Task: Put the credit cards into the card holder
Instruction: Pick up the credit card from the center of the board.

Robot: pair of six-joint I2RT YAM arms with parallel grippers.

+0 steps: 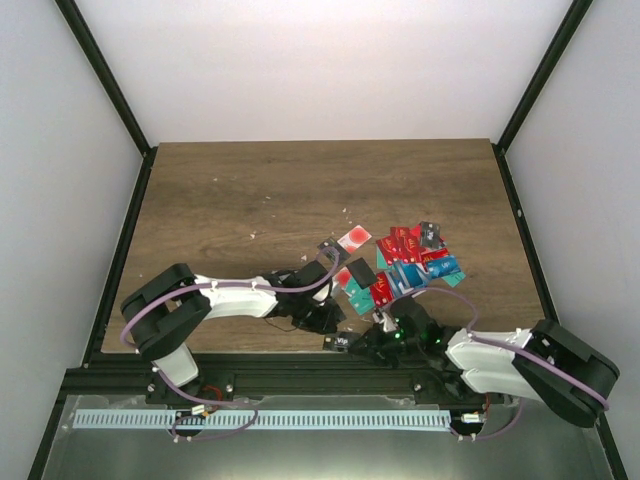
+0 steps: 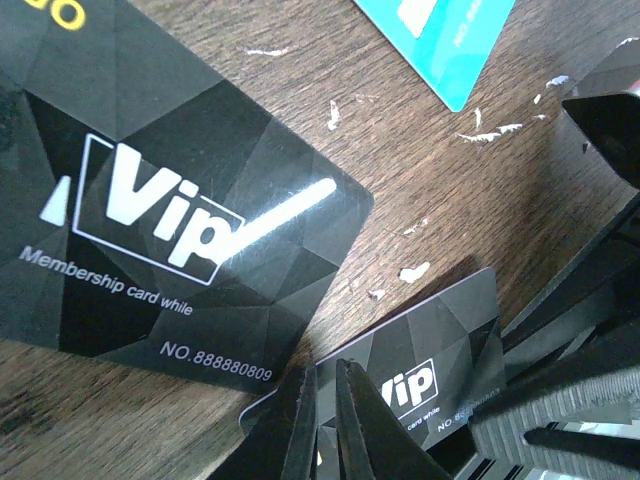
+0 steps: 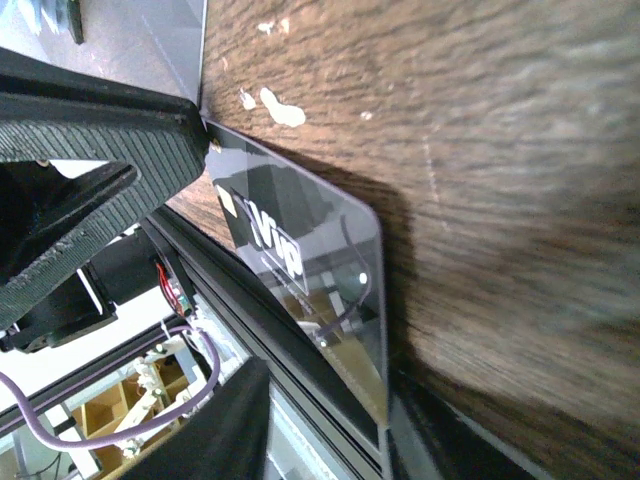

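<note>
A pile of red, teal, blue and black credit cards [image 1: 405,262] lies right of centre, with a white card with a red circle [image 1: 354,239] beside it. A black VIP card [image 1: 337,343] sits at the table's front edge, tilted up in the right wrist view [image 3: 300,260]. My left gripper [image 1: 328,322] is nearly shut, its tips [image 2: 325,372] on that card's [image 2: 430,365] near edge. My right gripper [image 1: 354,346] is open [image 3: 340,420] around the card's other end. A small black object [image 1: 329,249] by the left wrist may be the card holder; I cannot tell.
A second, larger black VIP card [image 2: 180,210] and a teal card [image 2: 440,40] lie on the wood close to the left fingers. The black frame rail [image 1: 300,372] runs just below the table's front edge. White flecks dot the wood.
</note>
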